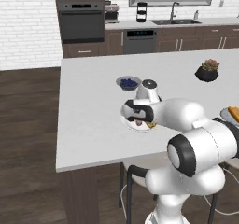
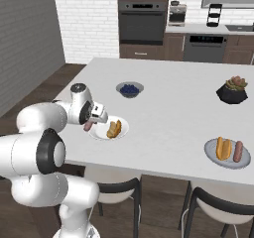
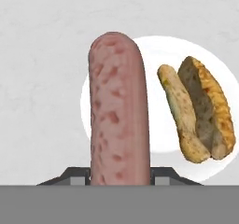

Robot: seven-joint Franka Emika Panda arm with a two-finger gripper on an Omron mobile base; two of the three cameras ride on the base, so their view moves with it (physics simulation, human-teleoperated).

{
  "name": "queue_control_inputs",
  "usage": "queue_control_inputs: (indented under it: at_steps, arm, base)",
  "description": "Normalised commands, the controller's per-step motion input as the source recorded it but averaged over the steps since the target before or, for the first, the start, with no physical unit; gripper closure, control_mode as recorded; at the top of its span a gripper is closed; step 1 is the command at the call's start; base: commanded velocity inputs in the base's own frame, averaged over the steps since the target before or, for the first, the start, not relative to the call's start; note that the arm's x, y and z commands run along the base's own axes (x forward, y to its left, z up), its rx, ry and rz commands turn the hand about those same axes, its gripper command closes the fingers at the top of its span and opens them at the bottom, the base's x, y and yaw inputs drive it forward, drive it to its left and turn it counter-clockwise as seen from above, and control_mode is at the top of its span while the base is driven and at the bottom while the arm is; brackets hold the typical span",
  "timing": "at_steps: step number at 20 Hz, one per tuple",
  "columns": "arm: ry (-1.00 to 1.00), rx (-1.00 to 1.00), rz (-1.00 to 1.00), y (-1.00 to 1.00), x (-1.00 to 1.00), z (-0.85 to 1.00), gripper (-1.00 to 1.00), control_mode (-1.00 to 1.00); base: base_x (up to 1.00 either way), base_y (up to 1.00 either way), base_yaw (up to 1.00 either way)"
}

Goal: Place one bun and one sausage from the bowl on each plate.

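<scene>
My gripper [image 2: 90, 124] is shut on a pink sausage [image 3: 119, 115], which sticks out from between the fingers. It hangs just above the left rim of the white plate [image 2: 124, 126] near the counter's front edge. A split bun [image 3: 200, 111] lies on that plate's right half, apart from the sausage. In the left base view the gripper [image 1: 138, 121] and the arm cover most of this plate [image 1: 132, 126]. The grey plate [image 2: 213, 157] at the front right carries a bun [image 2: 223, 148] and a sausage [image 2: 238, 151] side by side. The bowl is in view behind the white plate.
A small grey bowl of blueberries [image 2: 130, 89] stands just behind the white plate. A black pot with a succulent [image 2: 232, 90] sits at the far right. Dark chairs [image 2: 119, 187] are tucked under the counter's front edge. Bare counter lies between the two plates.
</scene>
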Motion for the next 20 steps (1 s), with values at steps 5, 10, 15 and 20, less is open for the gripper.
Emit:
queue_control_inputs:
  at_steps: [5, 10, 15, 20]
  arm:
    - [0.00, 0.00, 0.00, 0.00, 0.52, -0.29, 1.00, -1.00]
    - [0.00, 0.00, 0.00, 0.00, 0.29, -0.32, 1.00, -1.00]
    - [0.00, 0.00, 0.00, -0.01, 0.16, -0.21, 1.00, -1.00]
    - [0.00, 0.00, 0.00, -0.01, 0.13, 0.00, -1.00, -1.00]
  base:
    - [0.00, 0.00, 0.00]
    - [0.00, 0.00, 0.00]
    - [0.00, 0.00, 0.00]
    - [0.00, 0.00, 0.00]
